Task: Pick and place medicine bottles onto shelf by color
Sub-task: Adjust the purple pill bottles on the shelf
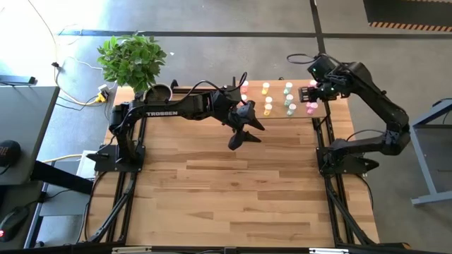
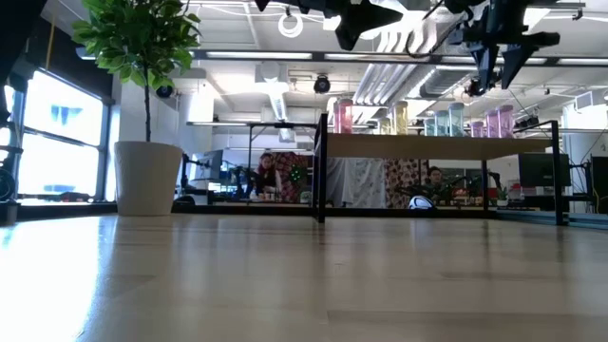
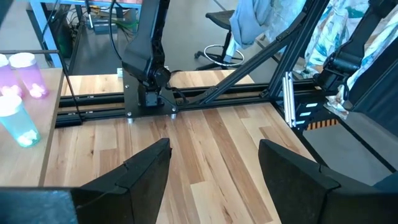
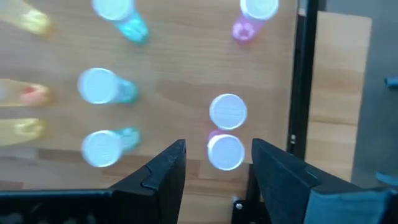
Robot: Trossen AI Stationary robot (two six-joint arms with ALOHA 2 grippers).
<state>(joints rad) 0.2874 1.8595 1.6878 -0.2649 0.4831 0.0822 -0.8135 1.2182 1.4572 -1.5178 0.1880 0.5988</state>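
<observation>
- At the table's far edge, high view: shelf (image 1: 282,115), a light-wood board on a black frame, carrying medicine bottles (image 1: 289,99) in colour columns — red-pink, yellow, pale green, magenta from left to right.
- Same view only: left arm stretched across the table's far half, its left gripper (image 1: 244,130) over bare wood just short of the shelf; potted plant (image 1: 133,60) at the far left corner.
- Same view: right gripper (image 1: 313,93) above the shelf's right end, over the magenta column.
- Low view alone: the shelf (image 2: 418,145) seen edge-on, raised on black posts, bottles (image 2: 343,116) standing upright in a row on top; both arms hang in from above; people sit in the room behind.
- Right wrist view alone: white caps seen from straight above; two capped magenta bottles (image 4: 228,112) one behind the other, the nearer one between the dark fingers (image 4: 163,171), with a gap on each side. Jaws spread, nothing pinched, no contact visible.
- Left wrist view alone: fingers (image 3: 146,171) wide apart over the bare table (image 3: 211,149), holding nothing; a green bottle (image 3: 17,121) and magenta ones on the shelf end at the side; the right arm's base beyond.
</observation>
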